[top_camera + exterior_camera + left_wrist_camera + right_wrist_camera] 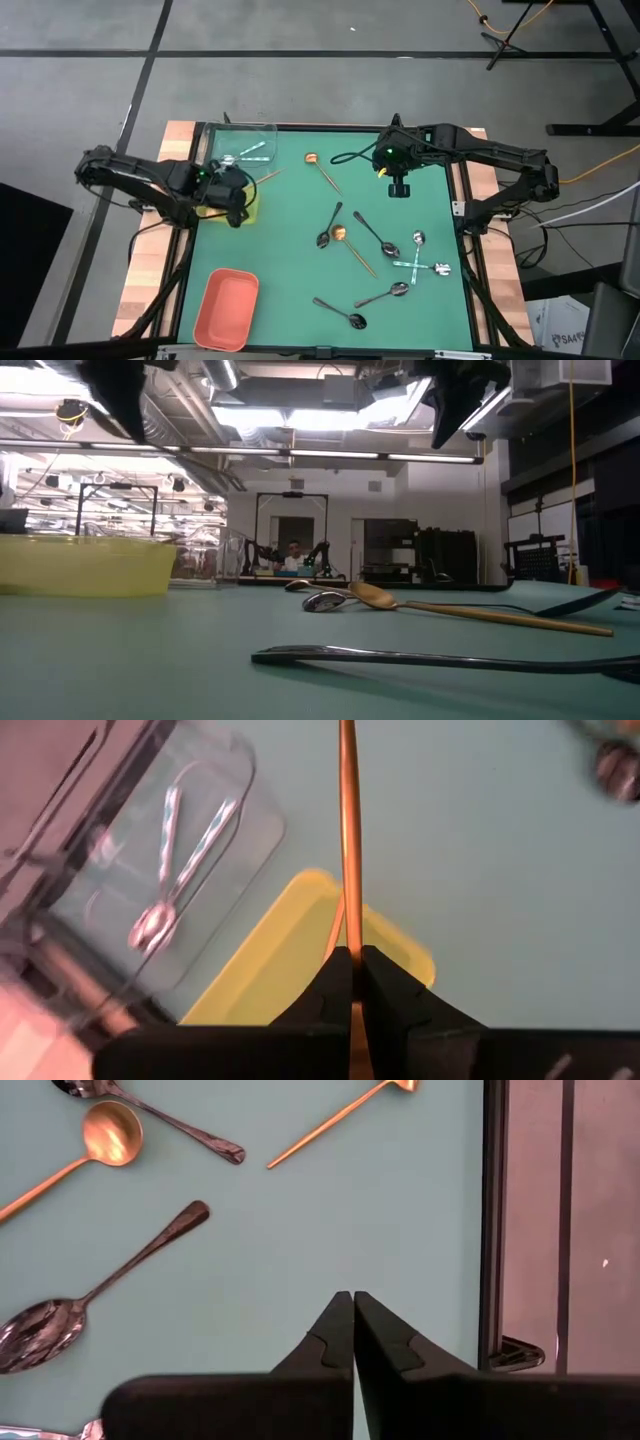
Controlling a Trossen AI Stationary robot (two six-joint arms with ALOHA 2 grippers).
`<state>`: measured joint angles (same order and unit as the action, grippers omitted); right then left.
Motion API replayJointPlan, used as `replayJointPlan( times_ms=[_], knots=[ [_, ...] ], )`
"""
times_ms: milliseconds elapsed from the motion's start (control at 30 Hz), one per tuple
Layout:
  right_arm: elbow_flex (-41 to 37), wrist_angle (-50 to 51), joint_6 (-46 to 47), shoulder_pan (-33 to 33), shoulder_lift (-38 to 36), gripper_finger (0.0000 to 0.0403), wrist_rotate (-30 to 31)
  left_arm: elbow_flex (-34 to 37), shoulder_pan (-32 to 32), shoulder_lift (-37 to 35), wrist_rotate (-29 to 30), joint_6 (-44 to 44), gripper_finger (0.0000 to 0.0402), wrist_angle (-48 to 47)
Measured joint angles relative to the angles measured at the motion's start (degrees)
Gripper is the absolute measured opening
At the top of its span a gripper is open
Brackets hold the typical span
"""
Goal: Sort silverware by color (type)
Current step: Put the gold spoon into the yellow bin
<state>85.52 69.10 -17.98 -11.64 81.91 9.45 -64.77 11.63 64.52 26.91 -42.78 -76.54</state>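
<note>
My left gripper (236,203) hovers over the yellow tray (250,208) at the table's left, shut on a copper spoon (347,840). Behind it, the clear tray (262,132) holds two silver spoons (170,850). Copper spoons (314,160) (342,234), dark spoons (327,236) (382,241) and silver spoons (419,240) lie flat on the green mat (290,260). My right gripper (398,189) hangs shut and empty above the mat's far right part; dark and copper spoons (110,1135) lie below it. My left gripper pinches the copper spoon's thin handle (347,925) between its two fingers. The handle runs straight out past the fingertips, along the way they point. The fingers slant down from the table's left. The spoon is lifted clear above the yellow tray (290,955); the fingers hide its held end.
A salmon tray (227,308) sits at the mat's near left corner. The mat's black raised border (466,250) runs along the right edge. In the low view a dark spoon (430,658) lies close to the camera. Bare mat lies between the trays and the spoons.
</note>
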Motion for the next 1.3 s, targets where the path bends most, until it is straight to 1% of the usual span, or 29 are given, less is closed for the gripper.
replayJointPlan(
  times_ms=[167,333,500,767,1033,1300],
  knots=[
    [0.0,0.0,0.0,0.0,0.0,0.0,0.0,2.5,3.5,0.0,0.9,-3.7,0.0002,-1.0],
    [0.0,0.0,0.1,0.0,0.0,0.0,0.0,7.9,5.6,0.0,1.0,-5.3,0.0002,-0.9],
    [0.0,0.0,0.2,0.0,0.0,0.0,0.0,14.4,5.7,0.0,0.9,-7.0,0.0002,-0.6],
    [0.0,-0.4,0.2,0.0,0.0,0.0,0.0,21.8,5.7,-0.1,1.1,-8.4,0.0002,1.1],
    [0.0,-1.5,0.2,0.0,0.0,0.0,0.0,25.0,5.7,0.0,-0.8,-8.4,0.0007,3.0],
    [0.0,-2.1,0.2,0.0,0.0,0.0,-0.1,28.5,5.7,0.0,-0.9,-8.2,0.0009,6.7]
  ],
)
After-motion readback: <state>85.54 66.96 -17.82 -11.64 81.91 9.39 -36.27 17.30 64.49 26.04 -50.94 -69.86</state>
